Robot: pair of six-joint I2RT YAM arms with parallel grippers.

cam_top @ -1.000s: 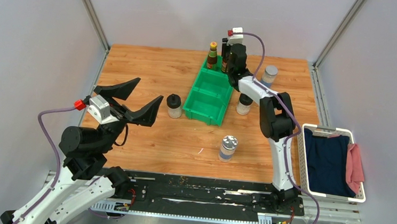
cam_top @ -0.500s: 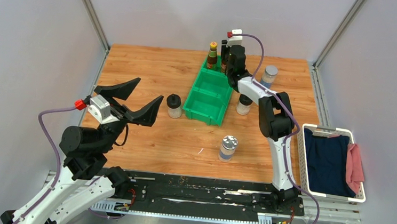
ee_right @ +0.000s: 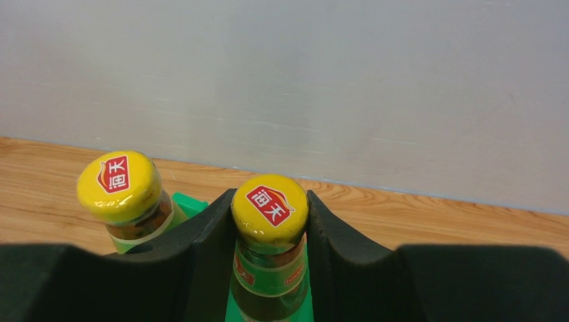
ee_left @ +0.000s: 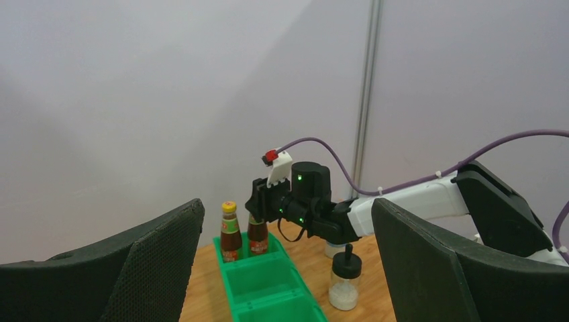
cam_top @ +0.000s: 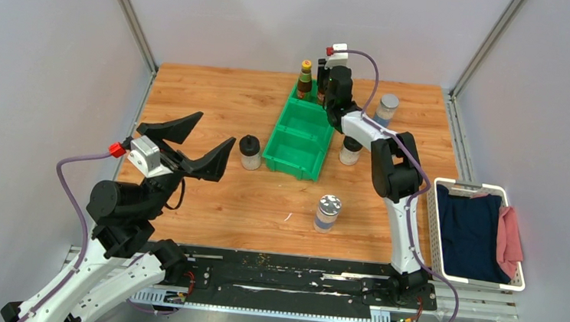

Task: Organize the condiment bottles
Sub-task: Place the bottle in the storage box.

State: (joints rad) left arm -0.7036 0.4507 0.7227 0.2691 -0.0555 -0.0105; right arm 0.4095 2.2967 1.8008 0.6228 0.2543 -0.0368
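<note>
My right gripper [cam_top: 327,78] is over the far compartment of the green bin [cam_top: 290,169]. In the right wrist view its fingers [ee_right: 208,241] press both sides of the yellow cap of a brown sauce bottle [ee_right: 270,209]; that bottle stands in the compartment. A second sauce bottle [cam_top: 304,78] stands just left of it, also in the right wrist view [ee_right: 121,184]. One black-capped shaker [cam_top: 249,152] stands left of the bin, another [cam_top: 351,151] right of it. Silver-lidded jars stand at the front [cam_top: 328,212] and back right [cam_top: 387,107]. My left gripper [cam_top: 195,145] is open and empty, raised at the left.
A white basket [cam_top: 437,219] holding dark blue and pink cloth sits off the table's right edge. The bin's middle and near compartments hold nothing. Grey walls close in the back and both sides.
My right gripper has lowered slightly over the far compartment, still on the bottle. The left arm has barely moved.
</note>
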